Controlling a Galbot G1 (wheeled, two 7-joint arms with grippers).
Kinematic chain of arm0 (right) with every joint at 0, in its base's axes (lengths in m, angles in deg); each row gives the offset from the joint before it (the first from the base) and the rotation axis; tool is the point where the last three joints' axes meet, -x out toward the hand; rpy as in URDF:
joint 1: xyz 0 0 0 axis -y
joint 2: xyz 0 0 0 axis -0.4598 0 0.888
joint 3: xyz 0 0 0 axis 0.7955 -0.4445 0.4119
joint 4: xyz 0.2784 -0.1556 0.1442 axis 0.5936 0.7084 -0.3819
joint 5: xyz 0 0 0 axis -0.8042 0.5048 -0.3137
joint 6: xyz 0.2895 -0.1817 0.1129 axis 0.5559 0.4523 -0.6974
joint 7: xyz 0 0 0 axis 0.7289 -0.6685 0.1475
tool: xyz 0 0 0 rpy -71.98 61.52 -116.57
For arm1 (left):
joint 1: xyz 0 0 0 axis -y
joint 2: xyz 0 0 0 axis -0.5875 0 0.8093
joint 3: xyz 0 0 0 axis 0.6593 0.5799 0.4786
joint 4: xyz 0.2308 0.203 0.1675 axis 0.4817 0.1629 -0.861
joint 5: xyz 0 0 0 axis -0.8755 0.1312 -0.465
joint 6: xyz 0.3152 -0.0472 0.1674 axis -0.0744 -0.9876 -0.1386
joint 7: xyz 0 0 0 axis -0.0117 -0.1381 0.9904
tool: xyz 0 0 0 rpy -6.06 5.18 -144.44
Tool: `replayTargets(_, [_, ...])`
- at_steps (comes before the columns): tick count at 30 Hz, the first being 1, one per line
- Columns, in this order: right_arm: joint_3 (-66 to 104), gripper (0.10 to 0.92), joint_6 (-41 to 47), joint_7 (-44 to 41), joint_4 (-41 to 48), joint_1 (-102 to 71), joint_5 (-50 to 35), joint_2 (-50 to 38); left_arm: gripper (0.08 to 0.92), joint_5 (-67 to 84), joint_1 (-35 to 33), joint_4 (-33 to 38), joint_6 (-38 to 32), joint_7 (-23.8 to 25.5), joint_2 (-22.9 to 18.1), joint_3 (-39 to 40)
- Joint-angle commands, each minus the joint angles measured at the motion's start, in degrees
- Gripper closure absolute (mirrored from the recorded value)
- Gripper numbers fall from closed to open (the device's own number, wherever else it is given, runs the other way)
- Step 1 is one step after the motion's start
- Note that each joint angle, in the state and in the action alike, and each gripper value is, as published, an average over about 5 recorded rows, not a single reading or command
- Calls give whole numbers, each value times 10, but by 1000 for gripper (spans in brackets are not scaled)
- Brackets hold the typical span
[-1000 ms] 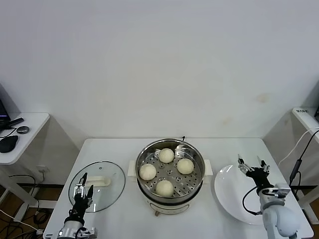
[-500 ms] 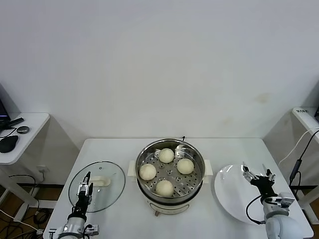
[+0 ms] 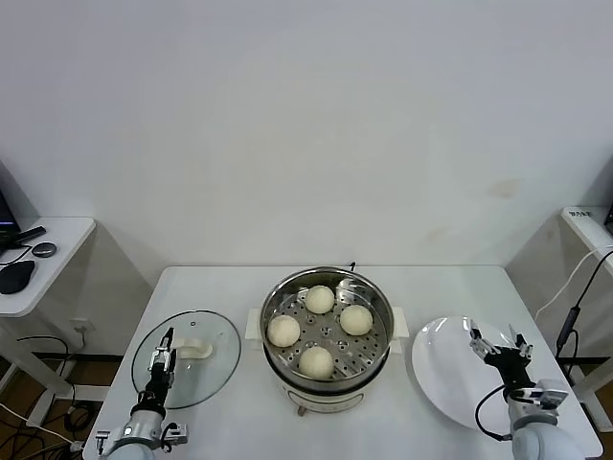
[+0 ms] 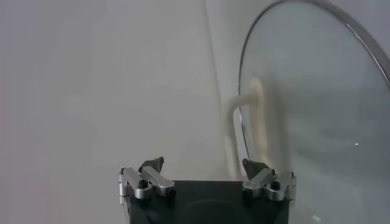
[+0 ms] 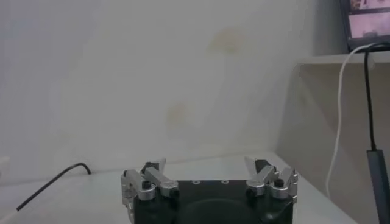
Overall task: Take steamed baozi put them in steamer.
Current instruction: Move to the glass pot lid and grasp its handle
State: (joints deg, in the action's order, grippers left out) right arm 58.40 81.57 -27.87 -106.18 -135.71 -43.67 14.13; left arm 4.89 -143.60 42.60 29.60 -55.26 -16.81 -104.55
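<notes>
Four cream-white baozi lie in the shiny steel steamer [image 3: 375,289] at the table's middle: one at the back [image 3: 320,299], one at the right [image 3: 355,319], one at the left [image 3: 283,331], one at the front [image 3: 316,361]. My left gripper [image 3: 162,362] is open and empty, low at the front left over the glass lid [image 3: 215,335]. My right gripper [image 3: 500,346] is open and empty, low at the front right over the white plate [image 3: 441,364]. In the wrist views both grippers, the left [image 4: 203,167] and the right [image 5: 209,166], hold nothing.
The glass lid with its cream handle [image 4: 250,122] lies flat at the table's left. The white plate at the right holds nothing. A black cable [image 5: 52,179] runs behind the cooker base. A side table with a mouse [image 3: 14,276] stands at far left.
The right arm has drawn back toward the table's front edge and both arms have sunk lower. The four baozi and the steamer have not moved.
</notes>
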Motion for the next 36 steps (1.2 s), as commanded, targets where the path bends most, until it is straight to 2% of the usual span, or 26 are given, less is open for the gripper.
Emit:
replayTargets(1, [4,203,-2,0,3,-3,5,5,177,10,38,-31,0,7,6,-3])
replayTargets(17, [7,203,-8,1,18,2,20,17,177,58,79,-55,-2,34,6,18])
replayTargets(24, [8,203,-10,1,20,-1,25,21,177,67,96,-84,-3,26,9,23])
replayTargets(29, [10,203,-11,2,23,-2,29,21,177,72,101,-102,-11,3,9,22])
replayTargets(36, [9,203,-12,2,26,-1,32,22,203,75,93,-97,-23,-5,8,20])
